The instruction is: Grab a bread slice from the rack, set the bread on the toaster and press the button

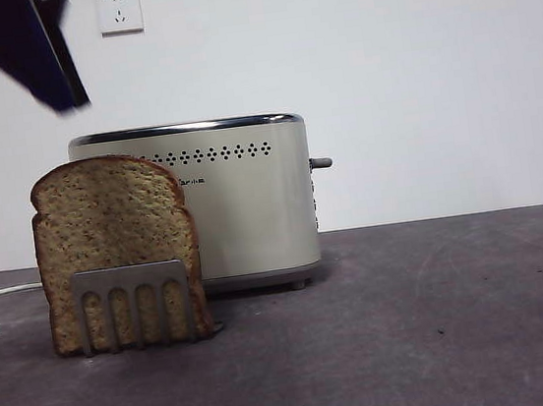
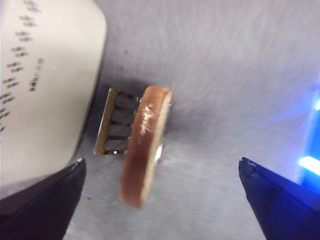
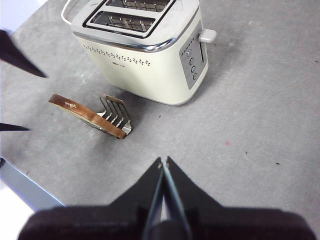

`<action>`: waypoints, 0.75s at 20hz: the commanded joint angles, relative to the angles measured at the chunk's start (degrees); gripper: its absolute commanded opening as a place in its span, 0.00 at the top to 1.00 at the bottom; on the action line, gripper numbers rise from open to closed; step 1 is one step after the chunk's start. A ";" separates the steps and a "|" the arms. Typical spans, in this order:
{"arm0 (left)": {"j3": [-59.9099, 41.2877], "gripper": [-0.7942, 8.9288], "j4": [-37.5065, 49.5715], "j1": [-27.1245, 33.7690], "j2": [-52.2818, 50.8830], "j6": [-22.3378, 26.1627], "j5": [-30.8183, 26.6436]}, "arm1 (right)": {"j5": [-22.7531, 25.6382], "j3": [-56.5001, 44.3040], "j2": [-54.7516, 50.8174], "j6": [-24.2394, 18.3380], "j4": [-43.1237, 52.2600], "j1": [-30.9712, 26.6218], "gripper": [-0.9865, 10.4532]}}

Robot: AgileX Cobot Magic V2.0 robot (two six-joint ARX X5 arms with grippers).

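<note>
The slice of bread [image 1: 113, 244] is shown standing upright in the rack [image 1: 132, 301] on the bench [image 1: 416, 334], just in front of the toaster [image 1: 241, 197], whose two top slots [image 3: 131, 14] are seen empty. The left gripper [image 2: 160, 192] is held above the slice with its jaws spread wide and the crust between them, untouched, while the right gripper [image 3: 163, 167] is kept well back from the toaster with its jaws pressed together. A tilted or off-centre closure is judged the main hazard, since the slice could be tipped off the prongs or the light rack dragged along.
</note>
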 commanded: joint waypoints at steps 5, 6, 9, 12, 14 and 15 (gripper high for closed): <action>-0.04 0.28 3.80 -0.26 8.15 4.35 -0.98 | -0.11 0.09 0.07 -0.68 -1.03 0.15 0.92; -0.04 0.31 3.98 -0.26 9.01 5.16 -1.05 | -0.11 0.09 0.07 -0.70 -1.03 0.15 0.92; -0.04 0.49 4.17 -0.26 10.62 5.18 -1.84 | -0.11 0.09 0.07 -0.70 -1.03 0.15 0.92; -0.04 0.69 4.35 -0.26 11.02 5.18 -1.86 | -0.11 0.09 0.07 -0.70 -1.03 0.15 0.92; -0.04 0.87 4.28 -0.26 10.99 5.14 -1.92 | -0.11 0.09 0.07 -0.72 -1.03 0.15 0.92; -0.04 0.93 4.15 -0.26 10.99 5.14 -1.95 | -0.11 0.09 0.07 -0.70 -1.03 0.15 0.92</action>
